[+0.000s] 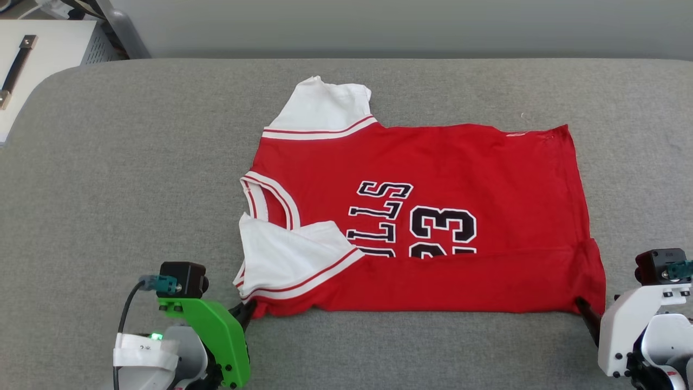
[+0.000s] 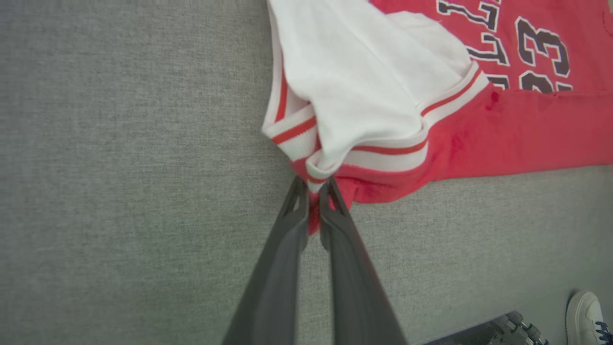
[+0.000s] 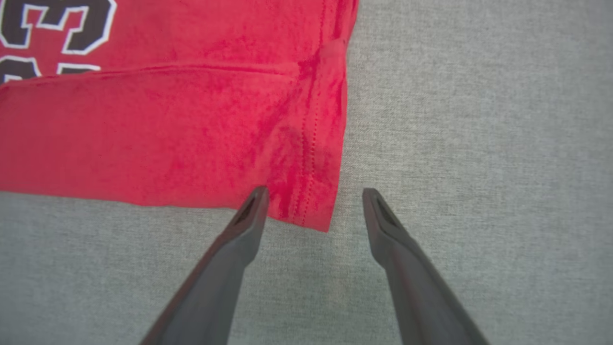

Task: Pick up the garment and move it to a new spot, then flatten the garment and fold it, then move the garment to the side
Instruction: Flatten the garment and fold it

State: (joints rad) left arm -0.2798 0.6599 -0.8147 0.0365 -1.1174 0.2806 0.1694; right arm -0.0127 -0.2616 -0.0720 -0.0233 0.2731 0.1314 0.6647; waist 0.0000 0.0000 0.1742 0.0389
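The garment [image 1: 460, 179] lies flat on the grey tabletop [image 1: 135, 179] in the middle of the head view. Its long axis runs left to right across the frame, with the collar and white sleeves at the left and the hem at the right. Its bottom edge is turned up in a long red band that covers the lower part of the lettering and the 23.

Both arms sit along the lower edge of the shirt, one at each corner, and the cloth lies up the frame from both.

The left gripper [image 1: 248, 315], at the lower left, has its jaws pressed together on the shirt's lower left corner. In the left wrist view a pinch of red cloth and striped trim shows between the two fingers, just below the folded white sleeve.

The right gripper [image 3: 314, 191], at the lower right, has its jaws spread wide with nothing in them. In the right wrist view the hem corner lies between the two tips. One tip touches the edge of the red cloth and the other rests over bare grey just beside the hem.

My judgement is that the fold is under way and the right jaws must close on that hem corner. Both corners could then be drawn together down the frame, toward me.
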